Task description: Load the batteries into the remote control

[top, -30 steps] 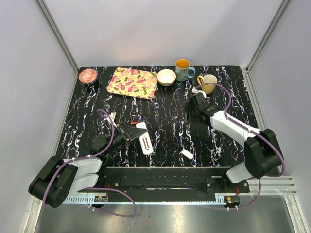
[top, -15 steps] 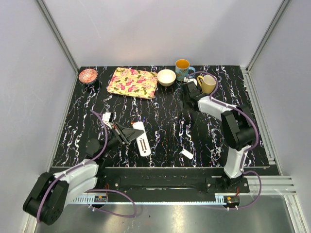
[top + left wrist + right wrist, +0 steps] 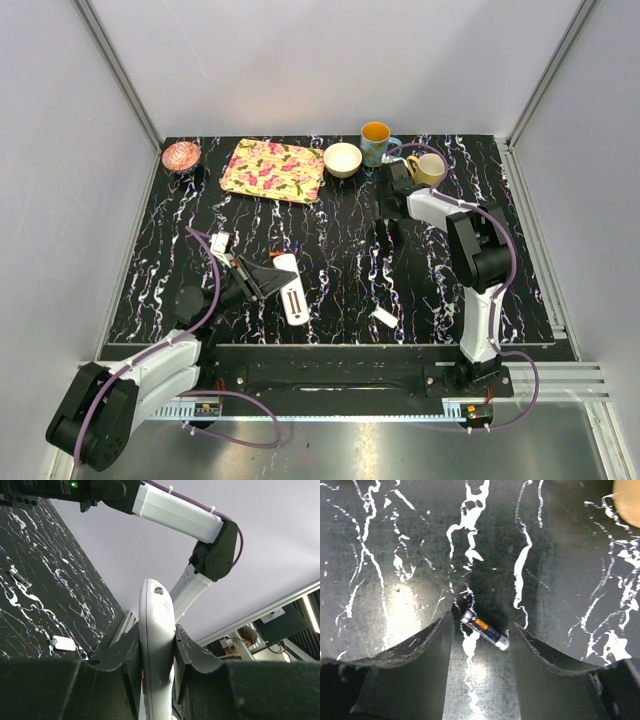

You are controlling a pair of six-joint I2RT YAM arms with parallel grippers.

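Right gripper (image 3: pixel 480 625) is pointing down at the table (image 3: pixel 555 555), fingers apart with nothing held. The battery (image 3: pixel 486 631) lies flat on the table inside the gap. One end sits close by the tip of the finger on the picture's left, the other end close by the opposite finger. I can't tell if either end touches.

Its long axis runs slanted, mostly across the gap from finger to finger rather than along the fingers. That's the relation that matters. My read is that closing now would pinch it end to end or spin it out, so the wrist wants a turn first to bring the pads onto its round sides.

Left gripper (image 3: pixel 272 277) is clamped on the remote control (image 3: pixel 291 290). In the left wrist view both fingers (image 3: pixel 187 650) press its broad faces and the remote control (image 3: pixel 156 630) lies crosswise between them, long axis across the way they point. From above, dark slots show on its upper face, probably the open bay. I can't tell if its far end rests on the table.

The right arm is the nearer one to the battery. The left gripper is well apart from it and busy with the remote. A loose white cover (image 3: pixel 385 317) lies between the two arms, with no finger near it.

Step in hand, I'd say: grasping a battery, none loaded yet as far as I can see.
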